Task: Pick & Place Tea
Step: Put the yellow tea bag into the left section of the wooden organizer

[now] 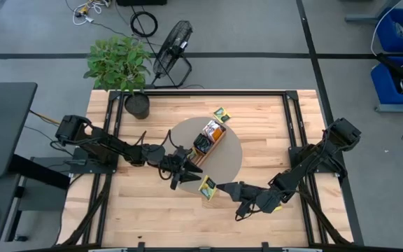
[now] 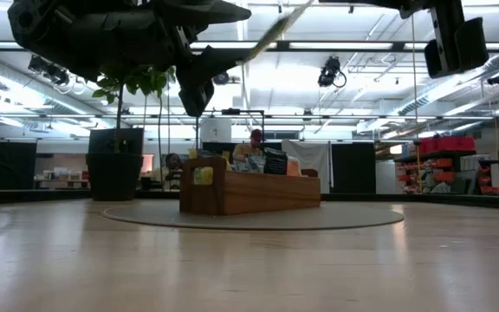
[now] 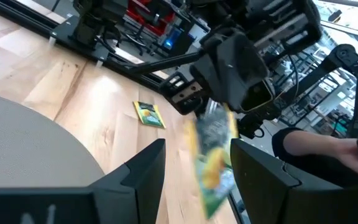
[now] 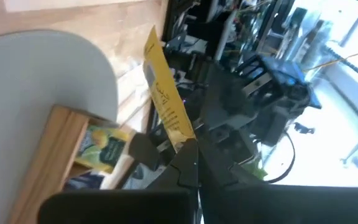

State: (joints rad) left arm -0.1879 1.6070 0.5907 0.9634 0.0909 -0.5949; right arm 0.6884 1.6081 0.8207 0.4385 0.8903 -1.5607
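A yellow-green tea packet point(image 1: 207, 185) hangs in the air near the near rim of the grey round mat point(image 1: 233, 164), with my right gripper point(image 1: 219, 187) shut on it. My left gripper point(image 1: 182, 178) stands open, level, pointing at the packet point(image 3: 213, 155). In the left wrist view its two fingers flank the packet, and no touch shows. The wooden tray point(image 1: 208, 136) rests on the mat with several packets in it. One more packet point(image 1: 221, 114) lies flat by the mat's far rim, another point(image 3: 148, 114) on the bare wood. My right gripper pinches the packet's one end point(image 4: 180, 138) between its two fingers. The fingers come about level from the table's right. The packet sticks out beyond the fingertips, edge-on and tilted, lifted clear of the table.
A potted plant point(image 1: 121, 66) stands at the table's far left corner, with a fan point(image 1: 173, 45) on the floor behind it. Black rails point(image 1: 289, 126) run along the table's sides. Bare wood lies along the near edge point(image 1: 152, 224).
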